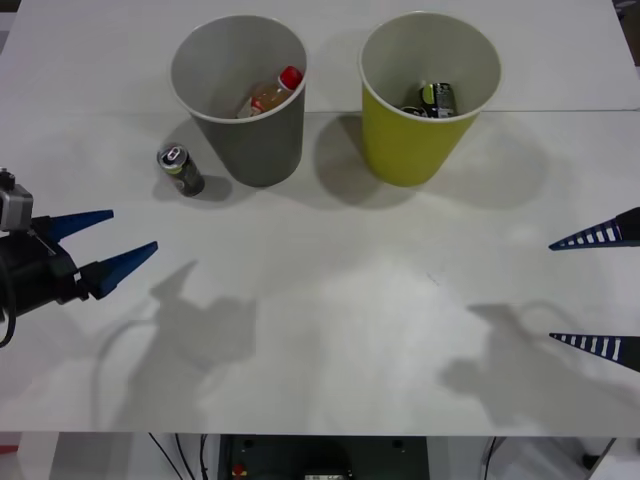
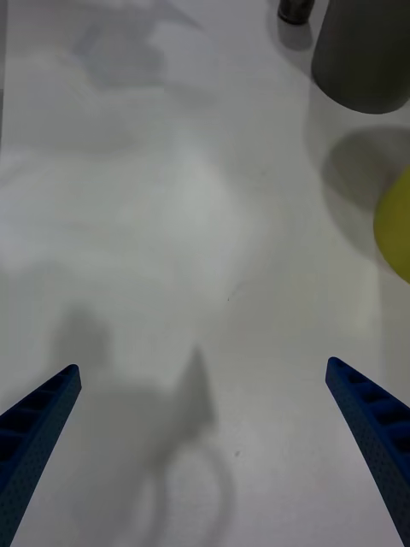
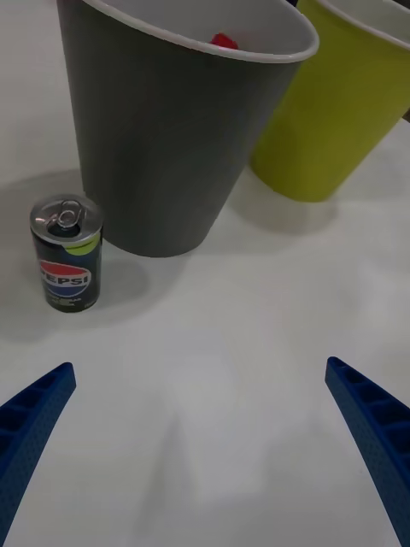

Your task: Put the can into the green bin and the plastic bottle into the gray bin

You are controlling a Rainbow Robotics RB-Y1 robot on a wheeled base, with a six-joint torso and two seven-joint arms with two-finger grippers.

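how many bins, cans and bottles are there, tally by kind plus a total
bins: 2, the gray bin and the green bin
cans: 3, the can standing on the table beside the gray bin, and two black cans inside the green bin
bottles: 1, the plastic bottle inside the gray bin
total: 6

Your front view looks down and forward from above the arms onto the table (image 1: 320,330), taking in the gray bin (image 1: 245,130) and green bin (image 1: 415,140) near its far edge. The left wrist camera sits low and close (facing both bins and a can (image 3: 67,255)). The right wrist camera looks across bare tabletop toward them.
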